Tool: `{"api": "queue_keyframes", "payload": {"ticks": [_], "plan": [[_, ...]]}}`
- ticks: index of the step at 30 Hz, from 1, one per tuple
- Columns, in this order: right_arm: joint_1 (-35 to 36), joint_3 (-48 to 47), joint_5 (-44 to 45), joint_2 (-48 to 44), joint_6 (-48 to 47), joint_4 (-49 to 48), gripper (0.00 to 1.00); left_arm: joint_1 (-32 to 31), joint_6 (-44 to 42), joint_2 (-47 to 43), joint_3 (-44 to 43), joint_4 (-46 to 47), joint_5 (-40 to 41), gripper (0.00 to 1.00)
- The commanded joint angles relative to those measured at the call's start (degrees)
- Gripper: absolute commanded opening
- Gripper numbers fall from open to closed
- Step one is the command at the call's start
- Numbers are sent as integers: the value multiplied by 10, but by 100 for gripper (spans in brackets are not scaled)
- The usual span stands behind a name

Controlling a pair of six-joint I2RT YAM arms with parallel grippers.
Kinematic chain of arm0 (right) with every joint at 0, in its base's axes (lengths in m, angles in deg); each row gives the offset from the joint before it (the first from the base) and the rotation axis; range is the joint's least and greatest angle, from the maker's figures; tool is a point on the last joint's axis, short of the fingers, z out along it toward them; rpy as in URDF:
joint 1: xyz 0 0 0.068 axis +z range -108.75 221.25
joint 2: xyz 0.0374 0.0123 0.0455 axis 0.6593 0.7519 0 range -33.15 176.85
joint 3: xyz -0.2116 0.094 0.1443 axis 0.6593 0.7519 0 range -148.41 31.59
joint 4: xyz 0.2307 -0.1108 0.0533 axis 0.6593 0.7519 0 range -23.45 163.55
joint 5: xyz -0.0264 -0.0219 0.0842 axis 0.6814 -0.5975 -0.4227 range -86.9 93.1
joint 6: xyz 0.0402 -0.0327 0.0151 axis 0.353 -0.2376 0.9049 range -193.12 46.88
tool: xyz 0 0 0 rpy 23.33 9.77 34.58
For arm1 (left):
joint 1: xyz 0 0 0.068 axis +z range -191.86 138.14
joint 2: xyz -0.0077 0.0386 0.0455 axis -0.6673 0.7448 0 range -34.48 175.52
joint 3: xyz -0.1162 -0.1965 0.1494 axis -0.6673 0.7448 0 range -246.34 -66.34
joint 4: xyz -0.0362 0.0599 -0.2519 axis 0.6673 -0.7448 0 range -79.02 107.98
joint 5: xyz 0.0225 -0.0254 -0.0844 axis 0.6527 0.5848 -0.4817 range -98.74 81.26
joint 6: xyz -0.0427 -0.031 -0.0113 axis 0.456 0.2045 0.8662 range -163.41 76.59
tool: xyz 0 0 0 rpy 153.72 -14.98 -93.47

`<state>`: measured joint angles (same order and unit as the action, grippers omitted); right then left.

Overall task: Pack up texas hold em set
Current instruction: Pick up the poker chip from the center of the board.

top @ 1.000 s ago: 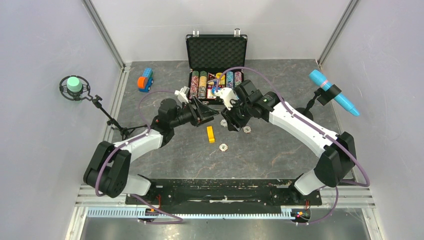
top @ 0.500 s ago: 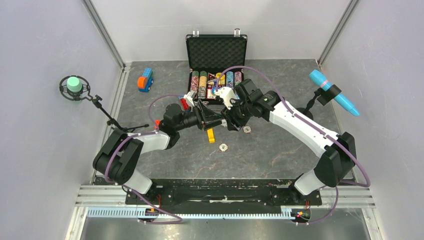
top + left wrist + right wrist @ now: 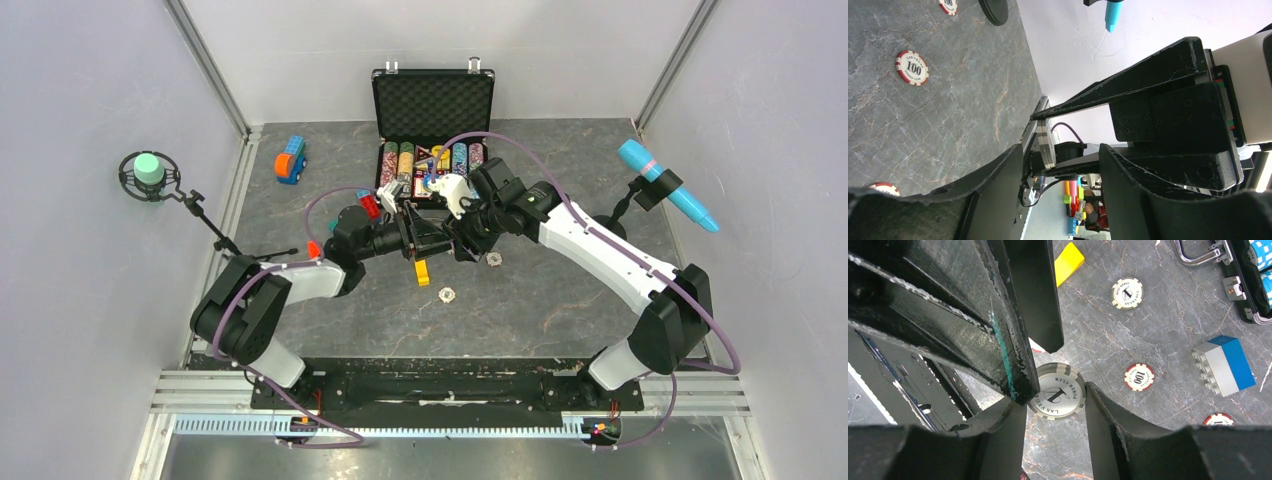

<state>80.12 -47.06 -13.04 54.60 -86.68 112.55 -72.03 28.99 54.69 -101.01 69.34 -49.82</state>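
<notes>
The left gripper (image 3: 1060,155) is hanging spread around the edge-on small stack of grey chips (image 3: 1057,390), seemingly lining up a handover. The right gripper (image 3: 1053,397) is pinching that stack just in front of the open briefcase (image 3: 433,100) that is awaiting it.

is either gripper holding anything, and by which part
A small stack of grey-edged poker chips, pinched across its rim by the right gripper. The left gripper holds nothing.
</notes>
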Motion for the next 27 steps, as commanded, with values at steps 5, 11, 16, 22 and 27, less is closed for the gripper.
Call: {"api": "queue_keyframes", "payload": {"ticks": [5,11,16,22,27], "plan": [[0,-28,-12,-14,-10,-16,0,-13,-2,13,-30,6,-18,60],[0,-28,1,-16,-11,-19,0,-22,-2,21,-35,7,-21,56],[0,-30,9,-16,-11,-22,0,-25,-4,26,-40,7,-25,52],[0,-31,14,-18,-10,-25,0,-26,-5,29,-42,8,-29,49],[0,-27,15,-25,-10,-32,0,-26,-6,32,-40,9,-30,45]]}}
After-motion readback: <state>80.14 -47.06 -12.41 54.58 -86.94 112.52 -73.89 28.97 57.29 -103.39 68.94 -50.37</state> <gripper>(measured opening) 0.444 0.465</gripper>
